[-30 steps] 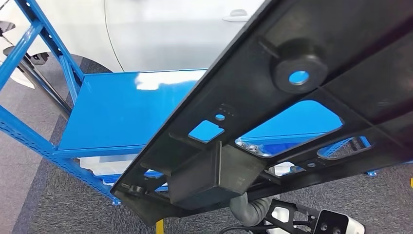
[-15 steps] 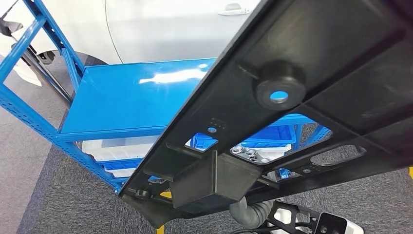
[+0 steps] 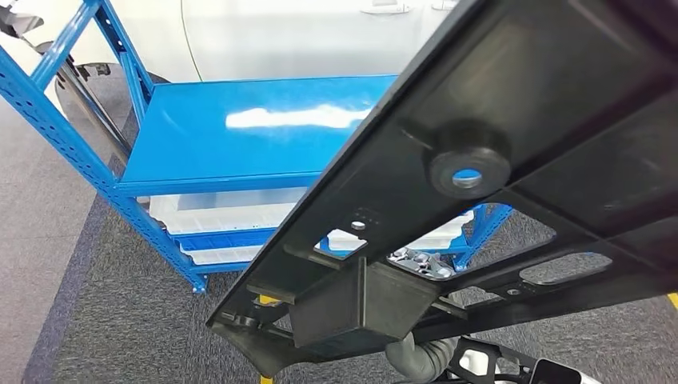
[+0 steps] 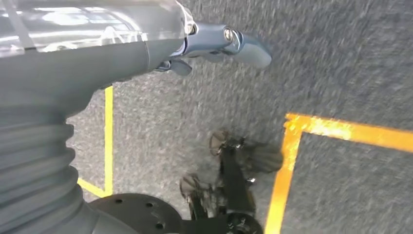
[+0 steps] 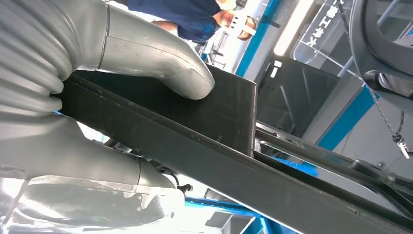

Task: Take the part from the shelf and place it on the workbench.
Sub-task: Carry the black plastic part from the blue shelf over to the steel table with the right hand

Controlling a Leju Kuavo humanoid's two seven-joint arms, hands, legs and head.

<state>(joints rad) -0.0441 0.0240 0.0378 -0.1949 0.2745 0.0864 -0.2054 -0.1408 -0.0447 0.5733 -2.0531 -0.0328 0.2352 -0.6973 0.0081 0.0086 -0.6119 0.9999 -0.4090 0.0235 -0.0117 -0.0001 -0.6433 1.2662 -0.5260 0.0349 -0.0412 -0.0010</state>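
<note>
Right hand (image 5: 97, 92) clamps black panel part (image 3: 496, 168), held tilted over grey carpet (image 3: 104, 320), clear of blue shelf (image 3: 264, 132) edge (shelf now farther back). Left hand (image 4: 209, 41) loose, holding nothing.

- The floor (image 3: 104, 320) is a grey carpet, with a lighter grey strip at the left.
- Yellow tape lines (image 4: 292, 165) are on the carpet.
- A white car body (image 3: 280, 36) stands behind, with a door handle at the top.
- Light reflects brightly on the blue shelf.
</note>
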